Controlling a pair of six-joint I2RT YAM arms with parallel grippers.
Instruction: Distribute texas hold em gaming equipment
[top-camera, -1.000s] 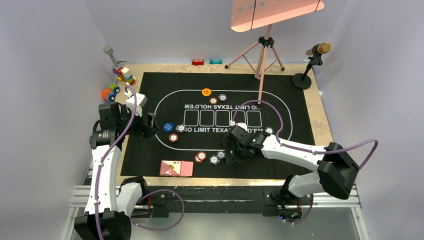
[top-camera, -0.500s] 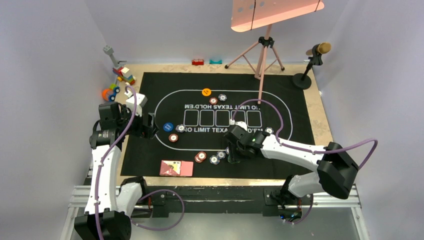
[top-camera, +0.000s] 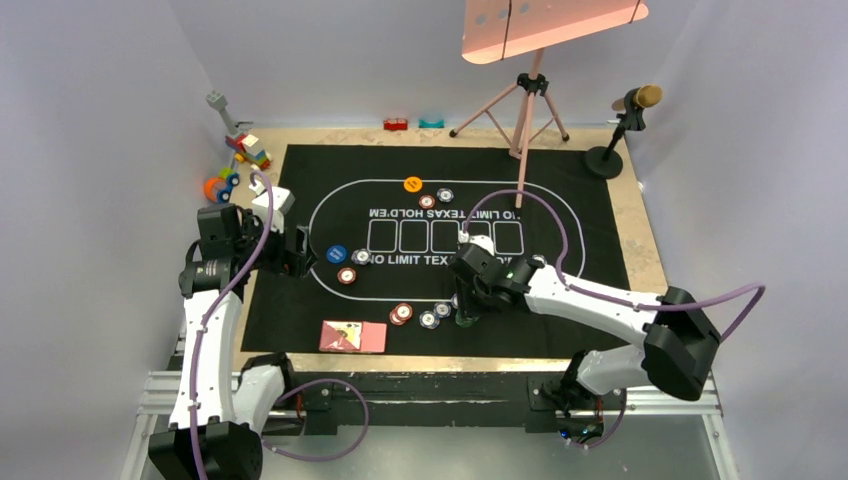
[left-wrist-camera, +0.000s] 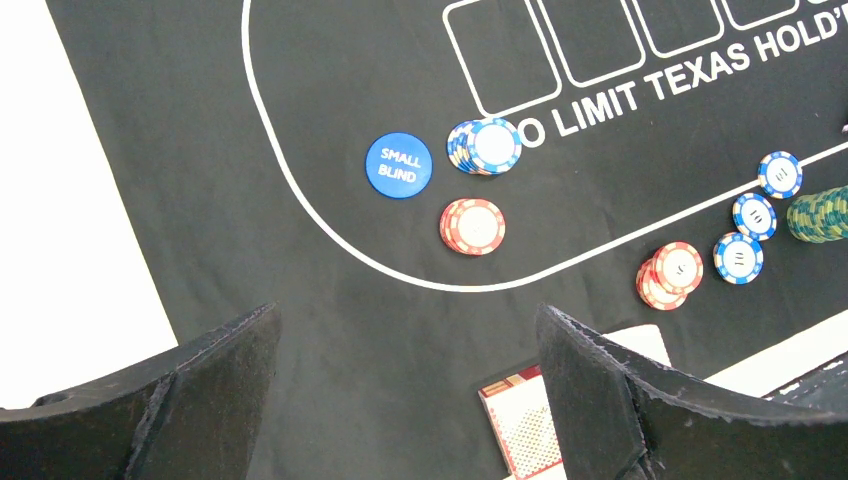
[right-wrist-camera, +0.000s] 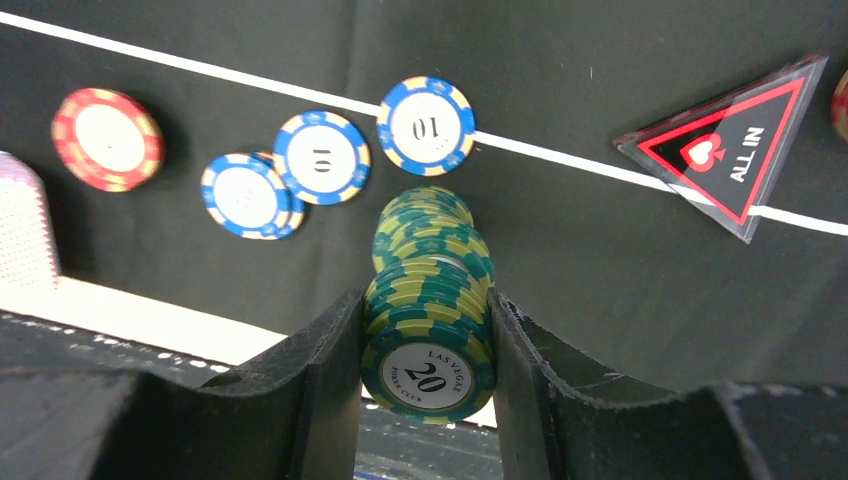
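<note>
R gripper (right-wrist-camera: 425, 345) clamped on green chip stack (right-wrist-camera: 430, 290), at near edge of mat (right-wrist-camera: 600, 250), just beside 3 blue chips (right-wrist-camera: 323, 157). Red chips (right-wrist-camera: 107, 138) past those, All-in marker (right-wrist-camera: 735, 140) on opp side. L gripper (left-wrist-camera: 410, 400) jaws wide apart, holding nothing, over mat's left part near Small Blind button (left-wrist-camera: 398, 166). Cards (left-wrist-camera: 525, 430) at mat's near edge.

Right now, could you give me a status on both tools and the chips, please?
Left tool open, empty, above mat. Right tool shut on green stack. Blue chips just beyond it; red marker apart, off to the side.
</note>
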